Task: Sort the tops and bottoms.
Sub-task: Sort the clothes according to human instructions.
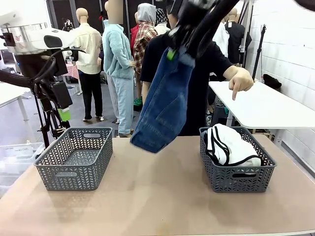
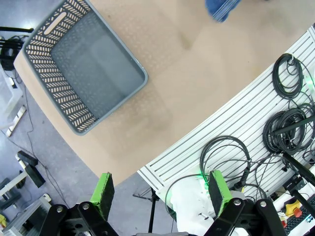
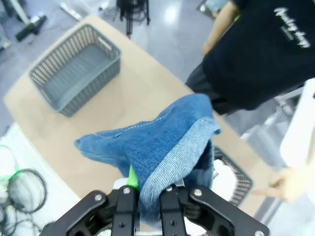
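A blue denim garment (image 1: 165, 103), one of the bottoms, hangs in the air above the middle of the table. My right gripper (image 1: 176, 48) is shut on its upper end. In the right wrist view the denim (image 3: 167, 142) bunches over the shut right gripper (image 3: 147, 196). One of the tops, white with thin black edging (image 1: 229, 145), lies in the right basket (image 1: 236, 179). Off the table's left end, my left gripper (image 1: 63, 115) hangs open and holds nothing. Its green pads (image 2: 103, 194) stand wide apart above the table's edge.
An empty grey basket (image 1: 74, 174) stands on the left of the table (image 1: 157, 196), also seen from the left wrist (image 2: 78, 73). A person in a black shirt stands behind the table, one hand (image 1: 238, 78) pointing down over the right basket. A white table (image 1: 266, 105) stands at back right.
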`<state>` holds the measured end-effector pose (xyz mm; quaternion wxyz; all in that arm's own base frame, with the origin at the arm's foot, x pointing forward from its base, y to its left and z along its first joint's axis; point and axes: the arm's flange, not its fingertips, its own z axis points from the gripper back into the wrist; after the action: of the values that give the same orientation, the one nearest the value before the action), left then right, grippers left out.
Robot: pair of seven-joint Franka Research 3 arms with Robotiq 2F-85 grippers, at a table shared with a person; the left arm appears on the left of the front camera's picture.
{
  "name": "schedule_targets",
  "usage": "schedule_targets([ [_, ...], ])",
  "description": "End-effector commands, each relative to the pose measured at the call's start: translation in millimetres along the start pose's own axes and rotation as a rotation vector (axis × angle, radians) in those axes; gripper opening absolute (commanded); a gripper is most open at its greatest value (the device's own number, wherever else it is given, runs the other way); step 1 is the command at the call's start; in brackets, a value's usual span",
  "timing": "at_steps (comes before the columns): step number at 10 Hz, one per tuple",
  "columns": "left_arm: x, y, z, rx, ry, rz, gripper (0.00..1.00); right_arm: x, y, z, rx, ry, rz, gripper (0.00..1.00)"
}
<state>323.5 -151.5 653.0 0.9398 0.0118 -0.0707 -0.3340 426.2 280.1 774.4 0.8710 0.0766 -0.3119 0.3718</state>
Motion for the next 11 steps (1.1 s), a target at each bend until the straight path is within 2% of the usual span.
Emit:
schedule_targets([
  [1,-1,1,2,-0.009,-0.006,-0.019,1.0,-7,-22,37,-0.076,-0.018,-0.053,0.0],
  [4,-1,1,2,-0.009,-0.006,-0.019,1.0,-50,-86,62,-0.224,-0.036,-0.255,0.0],
  [6,-1,1,2,-0.009,-0.006,-0.019,1.0,-83,-110,58,-0.257,-0.001,-0.367,0.0],
  [7,-1,1,2,-0.009,-0.006,-0.019,1.0,-95,-121,58,-0.335,-0.023,-0.471,0.0],
  [8,-1,1,2,-0.009,-0.006,-0.019,1.0,-68,-121,67,-0.213,0.007,-0.303,0.0],
  [10,-1,1,2,-0.009,-0.006,-0.019,1.0,-68,-121,67,-0.213,0.007,-0.303,0.0],
  [11,-1,1,2,-0.009,-0.006,-0.019,1.0,-81,-129,58,-0.243,0.021,-0.363,0.0],
])
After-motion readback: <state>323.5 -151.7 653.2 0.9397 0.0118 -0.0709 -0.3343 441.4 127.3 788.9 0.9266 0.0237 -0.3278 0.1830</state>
